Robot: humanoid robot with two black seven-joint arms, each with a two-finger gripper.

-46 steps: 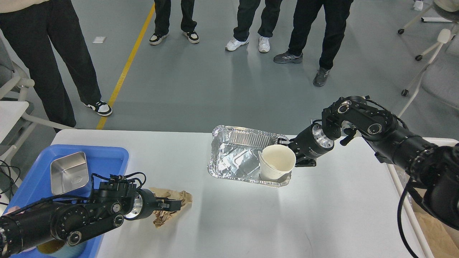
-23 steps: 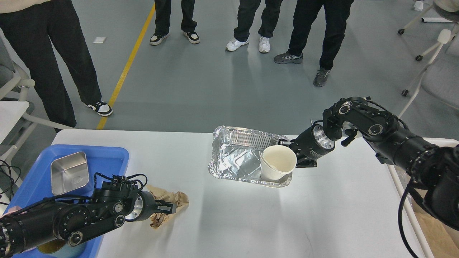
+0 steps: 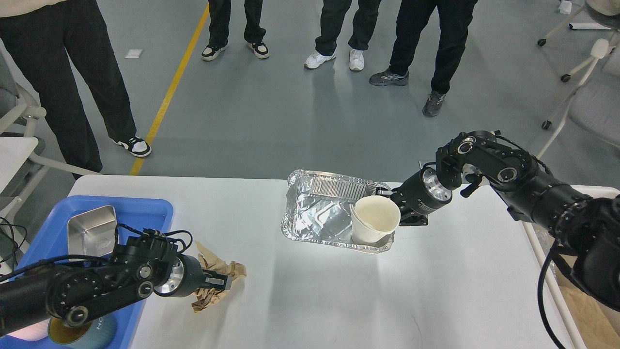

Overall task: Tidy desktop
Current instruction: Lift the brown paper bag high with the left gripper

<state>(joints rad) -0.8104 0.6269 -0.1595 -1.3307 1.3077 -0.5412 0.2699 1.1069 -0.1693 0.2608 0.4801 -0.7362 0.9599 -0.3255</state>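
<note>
The white desktop (image 3: 339, 300) holds a crumpled brown paper (image 3: 218, 268) at the front left and a foil tray (image 3: 315, 213) in the middle. A white paper cup (image 3: 373, 220) stands tilted in the foil tray's right end. My left gripper (image 3: 220, 282) is shut on the brown paper, low over the desktop next to the blue tray (image 3: 145, 206). My right gripper (image 3: 386, 196) is at the far side of the cup's rim, by the foil tray's right corner. The cup hides its fingers.
The blue tray at the left holds a steel container (image 3: 92, 232) and a mug (image 3: 82, 329). A beige bin (image 3: 581, 300) stands off the right edge. Several people stand beyond the far edge. Chairs stand at the far right.
My left gripper has closed on the brown paper and moved slightly left with it. The right arm, cup and foil tray have barely moved.
</note>
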